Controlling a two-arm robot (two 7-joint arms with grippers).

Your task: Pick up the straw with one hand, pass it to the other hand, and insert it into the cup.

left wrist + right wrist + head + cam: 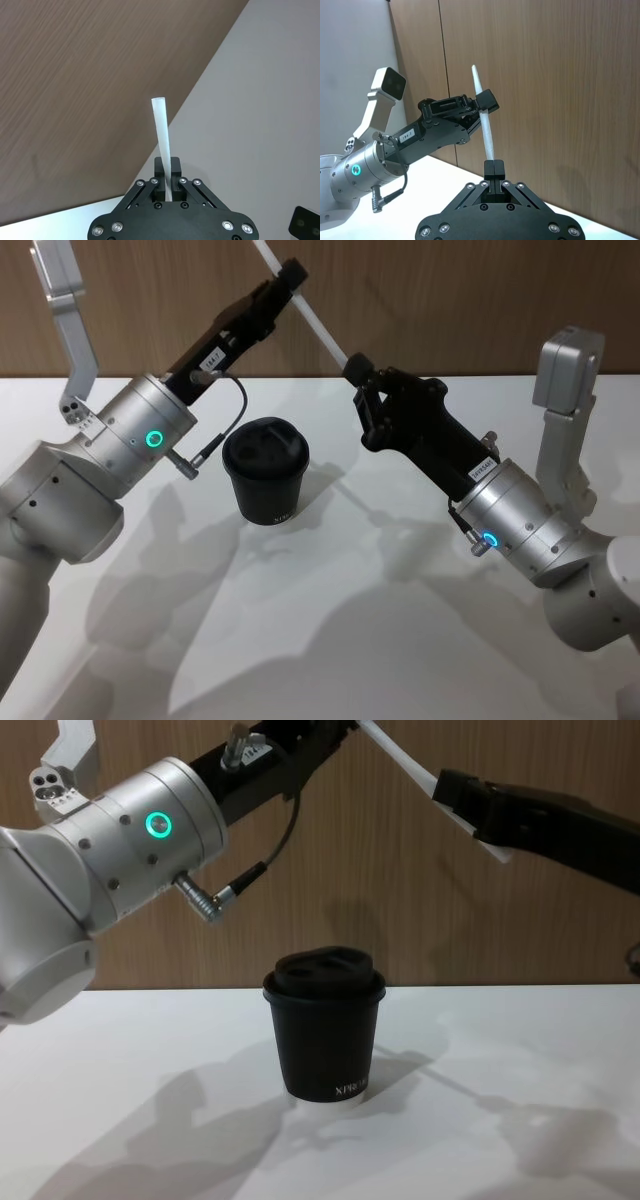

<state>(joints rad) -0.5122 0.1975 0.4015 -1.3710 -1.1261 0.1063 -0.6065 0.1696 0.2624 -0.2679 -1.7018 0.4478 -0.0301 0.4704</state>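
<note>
The thin white straw (315, 325) hangs slanted in the air above and behind the black lidded cup (265, 475), which stands upright on the white table. My left gripper (288, 282), on the silver wrist with the green ring light, is shut on the straw near its upper end. My right gripper (355, 368) is shut on the straw's lower end. In the left wrist view the straw (162, 135) sticks out between the fingers (161, 172). The right wrist view has the straw (485, 120) running from my right gripper (493, 165) up through the left gripper (484, 102). The cup (325, 1025) stands below both.
The white table (350, 620) spreads around the cup, marked by the arms' shadows. A wooden wall panel (450, 300) rises behind the table's far edge. Both silver arm bodies flank the cup at the left and right.
</note>
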